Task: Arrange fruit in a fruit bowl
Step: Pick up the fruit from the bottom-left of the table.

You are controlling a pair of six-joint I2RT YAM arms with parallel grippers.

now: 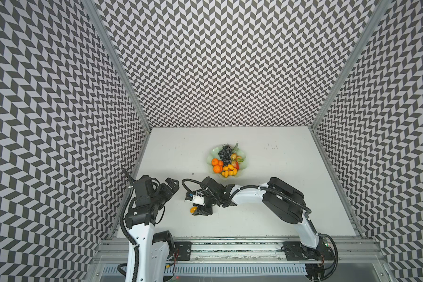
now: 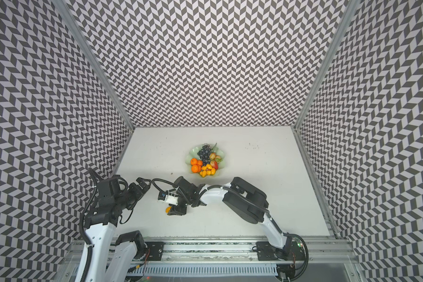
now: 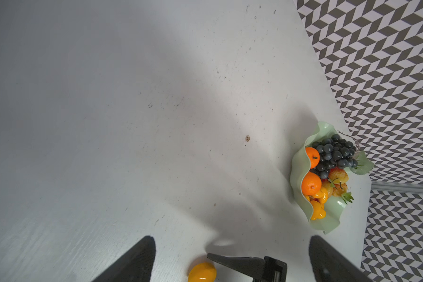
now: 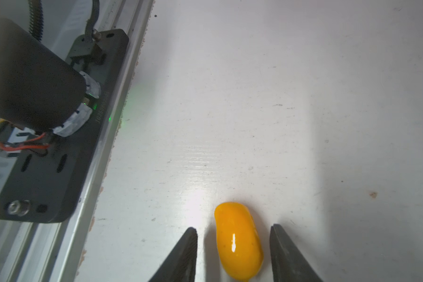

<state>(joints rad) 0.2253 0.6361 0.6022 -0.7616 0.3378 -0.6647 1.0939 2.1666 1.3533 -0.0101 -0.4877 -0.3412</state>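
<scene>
As end effector (image 4: pixel 233 227) flanks kumquat (image 4: pixel 238 241), baseplate (image 4: pixel 59 183) lettering (image 4: pixel 102 107) blurs.

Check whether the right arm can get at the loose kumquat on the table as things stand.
Probably yes: the right gripper straddles the kumquat, jaws open with a gap on each side; nothing else stands between them.

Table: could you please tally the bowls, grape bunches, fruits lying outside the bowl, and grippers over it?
Bowl: 1
Grape bunch: 1
Kumquat outside the bowl: 1
Grippers: 2 (left gripper, right gripper)
Total: 5
</scene>
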